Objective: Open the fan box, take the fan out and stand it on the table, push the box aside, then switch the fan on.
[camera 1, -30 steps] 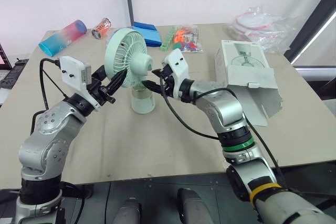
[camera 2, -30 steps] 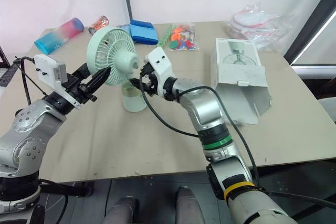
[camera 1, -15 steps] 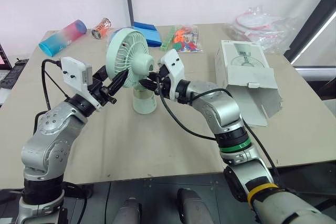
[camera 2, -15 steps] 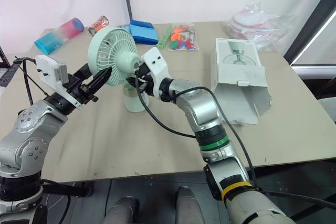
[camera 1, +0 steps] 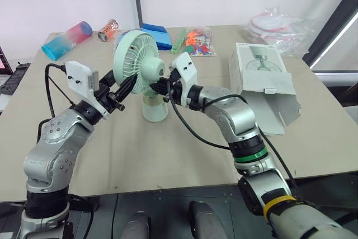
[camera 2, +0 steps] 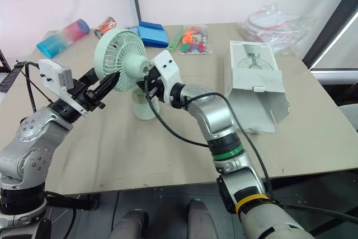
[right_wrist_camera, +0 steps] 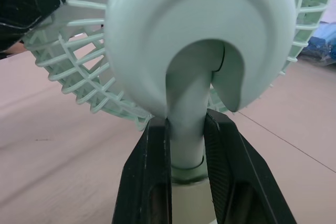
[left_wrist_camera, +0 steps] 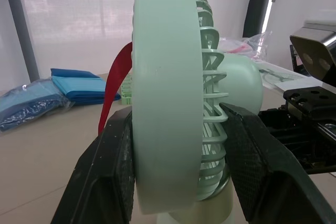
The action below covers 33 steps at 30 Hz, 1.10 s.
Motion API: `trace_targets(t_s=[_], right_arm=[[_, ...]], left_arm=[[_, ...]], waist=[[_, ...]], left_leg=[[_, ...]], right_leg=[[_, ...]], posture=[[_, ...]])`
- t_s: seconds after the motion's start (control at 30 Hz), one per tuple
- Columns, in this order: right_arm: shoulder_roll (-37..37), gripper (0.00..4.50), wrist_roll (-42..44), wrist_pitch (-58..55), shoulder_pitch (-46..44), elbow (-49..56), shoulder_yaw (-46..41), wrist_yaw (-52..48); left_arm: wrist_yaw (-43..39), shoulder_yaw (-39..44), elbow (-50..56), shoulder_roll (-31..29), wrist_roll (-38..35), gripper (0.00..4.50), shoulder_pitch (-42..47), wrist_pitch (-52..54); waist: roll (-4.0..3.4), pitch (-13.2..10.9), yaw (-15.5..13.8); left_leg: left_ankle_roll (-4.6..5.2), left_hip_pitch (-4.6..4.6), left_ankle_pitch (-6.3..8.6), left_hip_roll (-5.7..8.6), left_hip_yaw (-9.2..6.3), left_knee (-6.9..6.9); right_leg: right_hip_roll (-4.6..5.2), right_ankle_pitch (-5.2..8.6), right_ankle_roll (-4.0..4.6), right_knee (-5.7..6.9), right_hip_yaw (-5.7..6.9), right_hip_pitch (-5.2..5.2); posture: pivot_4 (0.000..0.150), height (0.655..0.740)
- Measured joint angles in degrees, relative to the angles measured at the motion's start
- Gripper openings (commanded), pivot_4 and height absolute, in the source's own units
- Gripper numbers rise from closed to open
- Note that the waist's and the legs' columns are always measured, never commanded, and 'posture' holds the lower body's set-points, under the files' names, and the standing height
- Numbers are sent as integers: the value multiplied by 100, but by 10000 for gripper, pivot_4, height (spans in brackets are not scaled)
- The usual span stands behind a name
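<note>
A mint-green fan (camera 1: 138,60) stands upright on the table, its round base (camera 1: 155,110) on the tabletop. My left gripper (camera 1: 131,82) comes in from the left and is shut on the fan's head; in the left wrist view its black fingers (left_wrist_camera: 114,171) press both sides of the cage (left_wrist_camera: 173,103). My right gripper (camera 1: 159,88) reaches in from the right and is shut on the fan's neck (right_wrist_camera: 186,124), just under the motor housing. The white fan box (camera 1: 263,74) lies at the right of the table with its flap (camera 1: 279,107) hanging open toward the front.
Along the back edge lie a pink-and-blue bottle (camera 1: 66,40), a small can (camera 1: 108,29), a blue packet (camera 1: 156,36), a bag of colourful pieces (camera 1: 196,40) and clear plastic bags (camera 1: 279,23). The tan table (camera 1: 168,155) runs bare in front of the fan.
The fan, with both grippers on it, has edged slightly to the right. The right gripper has drawn in closer around the neck. The box has not moved.
</note>
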<state>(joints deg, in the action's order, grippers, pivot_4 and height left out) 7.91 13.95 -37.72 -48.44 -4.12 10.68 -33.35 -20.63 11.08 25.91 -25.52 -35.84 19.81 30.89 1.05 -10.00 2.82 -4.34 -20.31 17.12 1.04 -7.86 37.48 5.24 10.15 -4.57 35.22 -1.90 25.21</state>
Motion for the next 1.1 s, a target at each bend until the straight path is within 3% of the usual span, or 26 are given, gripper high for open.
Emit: trace_targets(t_s=[0.33,0.4,0.57,0.83,1.1], right_arm=[[-28,2946,2,1,0,-23,-17,-9],[-34,2949,11,1,0,-44,-17,-12],[-77,2949,20,-4,0,-173,-14,-3],[-107,2949,37,3,-4,-262,-110,79],[360,2949,198,145,-4,-289,-508,-224]], left_arm=[[3,1,2,5,-11,18967,-14,3],[2,6,5,5,-28,30466,-29,24],[-94,24,92,-33,-241,43338,-52,109],[-241,343,172,-240,-584,43338,-99,186],[-468,1640,-340,-1268,-806,43338,-107,335]], waist=[[0,0,0],[0,0,1],[0,0,2],[0,1,8],[-1,0,30]], left_leg=[[0,0,0,0,0,0],[0,0,0,0,0,0],[0,0,0,0,0,1],[0,0,0,0,0,1],[2,0,1,0,1,1]], right_leg=[[0,0,0,1,0,0],[0,0,0,1,0,0],[0,0,0,2,0,0],[0,0,0,3,0,0],[-1,0,0,4,0,0]], posture=[[1500,7400],[1500,7400],[1500,7400],[1500,7400],[1500,7400]])
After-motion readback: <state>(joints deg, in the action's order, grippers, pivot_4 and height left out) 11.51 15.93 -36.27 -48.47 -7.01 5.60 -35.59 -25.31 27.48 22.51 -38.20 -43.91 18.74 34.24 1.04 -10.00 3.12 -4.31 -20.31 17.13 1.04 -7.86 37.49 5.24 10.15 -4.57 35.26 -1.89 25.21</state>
